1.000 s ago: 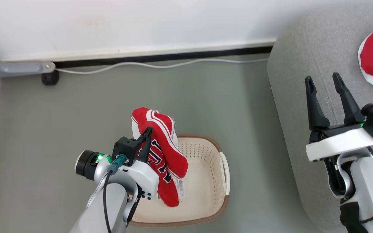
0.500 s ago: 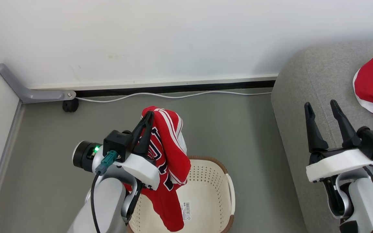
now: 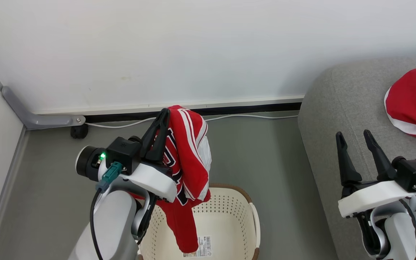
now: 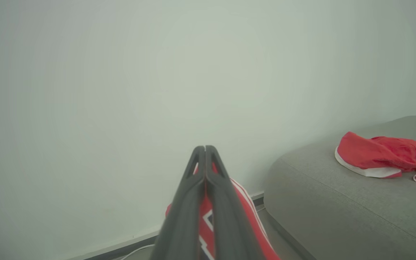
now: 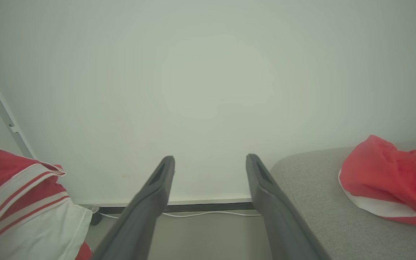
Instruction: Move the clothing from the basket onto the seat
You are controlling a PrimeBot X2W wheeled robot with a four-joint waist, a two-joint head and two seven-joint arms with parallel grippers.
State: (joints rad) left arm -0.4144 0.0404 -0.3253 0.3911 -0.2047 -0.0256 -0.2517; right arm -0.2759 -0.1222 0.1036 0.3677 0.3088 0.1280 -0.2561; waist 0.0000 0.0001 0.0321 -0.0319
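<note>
Grey flooring (image 3: 49, 202) is seen beneath the basket (image 3: 237, 213). 1 red jersey (image 3: 190, 144) — judged soft, light, limp — is held pinched at a bunched fold by the left gripper (image 3: 164, 112), above the basket; right gripper (image 3: 352, 133) stands spread, empty, by the seat (image 3: 338, 94).

Head view, with both wrist views. Left arm: the pale grey left forearm (image 3: 108, 224) rises from the lower edge, and a green light (image 3: 102, 156) glows on the wrist. The left gripper (image 3: 164, 112) points up the view, tilted slightly rightward; its two dark fingers are pressed together along their length and clamp a fold of the red garment (image 3: 190, 151). The left wrist view shows the left gripper (image 4: 205, 148) with tips touching. Right arm: the right forearm (image 3: 406, 231) enters at the lower right. The right gripper (image 3: 352, 133) stands upright above its white housing (image 3: 374, 196), fingers parted in a narrow V. In the right wrist view the right gripper (image 5: 209, 157) shows the same gap
</note>
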